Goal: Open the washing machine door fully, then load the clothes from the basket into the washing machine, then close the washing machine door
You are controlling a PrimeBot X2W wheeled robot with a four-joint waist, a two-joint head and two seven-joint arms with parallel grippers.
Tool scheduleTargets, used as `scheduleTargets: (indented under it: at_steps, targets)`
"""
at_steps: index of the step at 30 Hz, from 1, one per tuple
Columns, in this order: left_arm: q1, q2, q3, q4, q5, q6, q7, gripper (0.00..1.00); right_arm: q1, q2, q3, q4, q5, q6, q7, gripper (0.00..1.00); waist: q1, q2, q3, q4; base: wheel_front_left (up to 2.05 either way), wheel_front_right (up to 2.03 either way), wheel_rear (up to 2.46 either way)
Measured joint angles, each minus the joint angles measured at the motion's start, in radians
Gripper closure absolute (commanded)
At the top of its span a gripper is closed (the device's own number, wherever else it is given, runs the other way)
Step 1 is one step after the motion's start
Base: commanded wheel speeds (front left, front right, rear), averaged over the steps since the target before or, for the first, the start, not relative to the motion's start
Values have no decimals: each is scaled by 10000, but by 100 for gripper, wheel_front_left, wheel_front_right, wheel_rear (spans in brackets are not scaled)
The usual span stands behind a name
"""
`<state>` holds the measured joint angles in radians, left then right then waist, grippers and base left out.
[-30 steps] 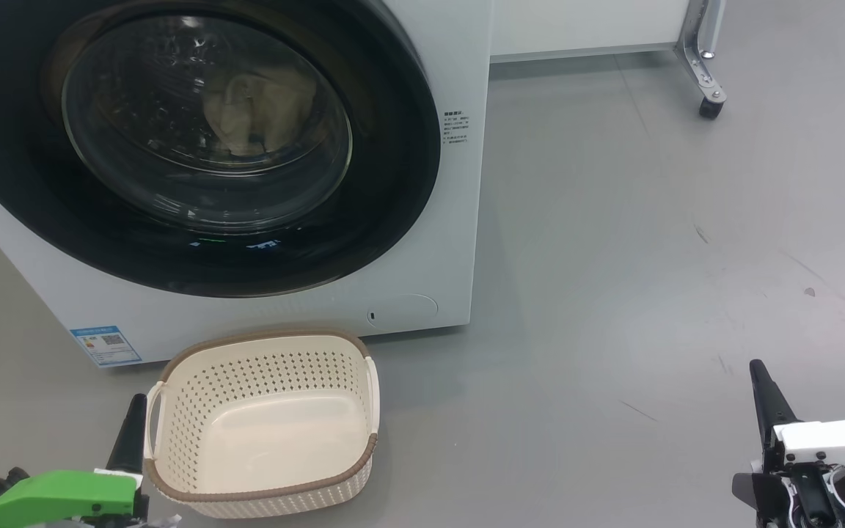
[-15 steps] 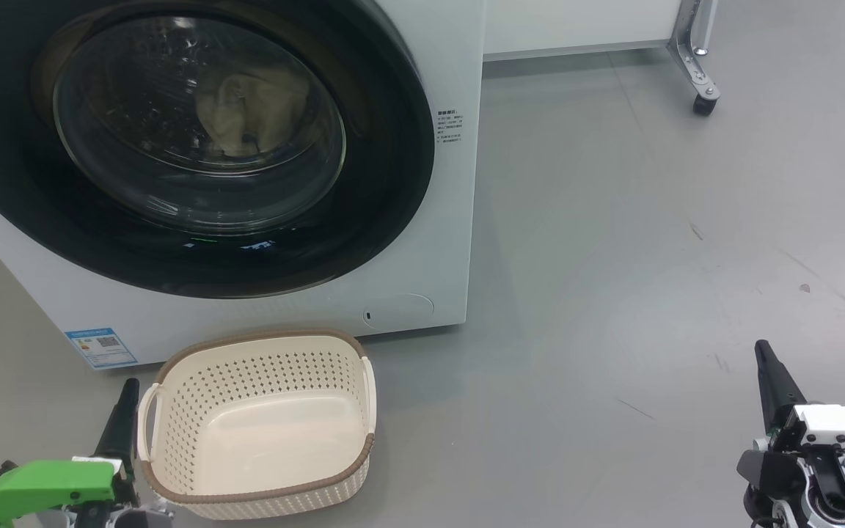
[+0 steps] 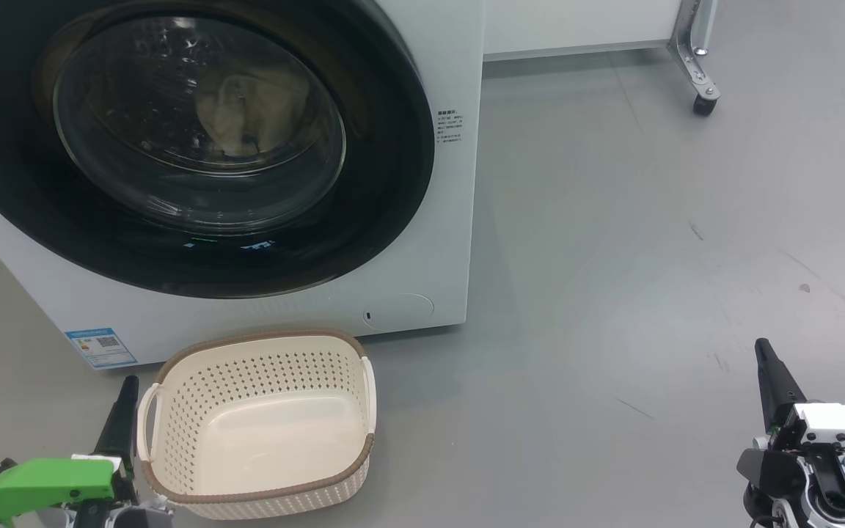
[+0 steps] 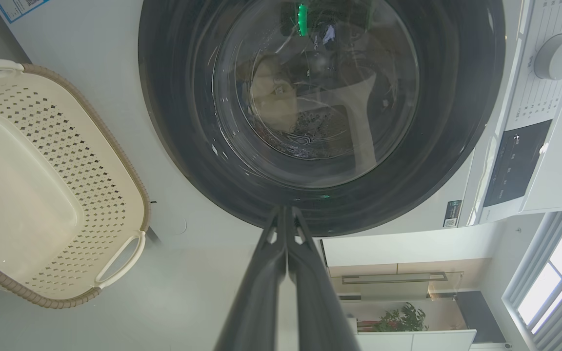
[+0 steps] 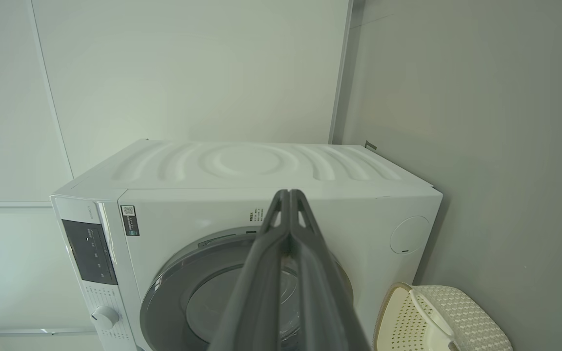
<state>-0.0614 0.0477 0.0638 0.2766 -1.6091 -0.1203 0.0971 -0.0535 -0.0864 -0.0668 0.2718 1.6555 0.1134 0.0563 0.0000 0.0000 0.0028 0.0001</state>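
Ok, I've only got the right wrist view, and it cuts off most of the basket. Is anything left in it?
Observer: No. The head view shows the basket empty down to its bare bottom.
Operator: So did everything go inside? The glass is hidden from here.
Observer: Pale clothes show behind the glass of the washing machine door, which looks flush with the white front.
Operator: And the other arm?
Observer: The left gripper sits low beside the basket's left handle. In its own wrist view, its fingers are pressed together on nothing.
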Motion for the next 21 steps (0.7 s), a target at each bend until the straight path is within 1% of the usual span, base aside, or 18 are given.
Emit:
scheduleTargets:
  at_steps: [21]
  targets:
    - [-1, -2, 6, -2, 0, 0, 2, 100, 0, 25, -23, 42, 0, 27, 0, 100, 0, 0, -1, 0, 0, 0, 0]
